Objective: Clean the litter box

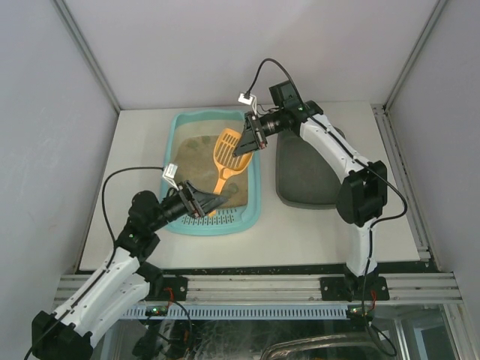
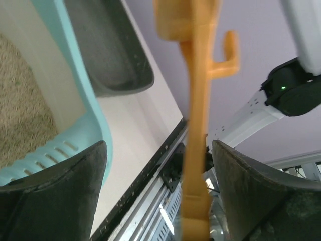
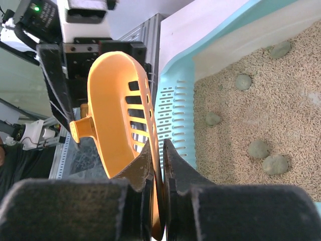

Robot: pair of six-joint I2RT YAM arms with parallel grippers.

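The light turquoise litter box (image 1: 256, 196) holds tan sand and several grey clumps (image 3: 259, 149); its slotted grate (image 3: 173, 113) is at the near end. An orange slotted scoop (image 1: 226, 154) hangs tilted over the sand. My right gripper (image 1: 248, 144) is shut on the rim of the scoop's head (image 3: 113, 108), seen edge-on in the right wrist view (image 3: 161, 150). My left gripper (image 1: 211, 203) is over the grate. Its jaws stand open on either side of the scoop's handle (image 2: 194, 140), and the fingers (image 2: 65, 196) do not touch it.
A smaller dark grey tray (image 1: 304, 178) lies right of the litter box, under the right arm; it also shows in the left wrist view (image 2: 118, 60). The table's near edge has a metal rail (image 1: 255, 285). White walls enclose the table on three sides.
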